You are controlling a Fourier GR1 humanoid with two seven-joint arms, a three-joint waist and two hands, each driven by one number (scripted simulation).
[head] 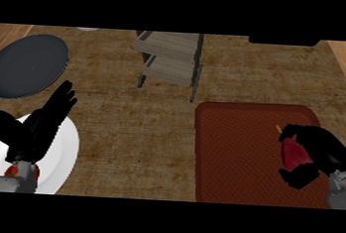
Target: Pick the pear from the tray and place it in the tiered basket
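Pear [297, 154]: one, dark red, inside the right hand's grasp over the right part of the tray. Whether it touches the tray cannot be told.
Pear axis: long axis runs roughly near-to-far in the view, leaning a little left at the far end. The thin pale stem sticks out at that far end, pointing toward the basket's side of the worktop.
Right hand [332, 154]: one, coming in from the lower right; fingers [316, 136] curled over the pear's far end, thumb hooked under its near end, hiding much of the fruit.
Left hand [35, 127]: one, at the lower left above the white plate; fingers straight and close together, pointing up and right, thumb held out to the left, holding nothing.
Tray [232, 151]: one, red-brown, rectangular, on the right of the worktop [131, 136].
Basket [171, 59]: one, at top centre, two wooden tiers showing, well apart from the pear.
Plates: two, both on the left; a white plate [66, 152] nearest, a dark plate [28, 66] beyond it.
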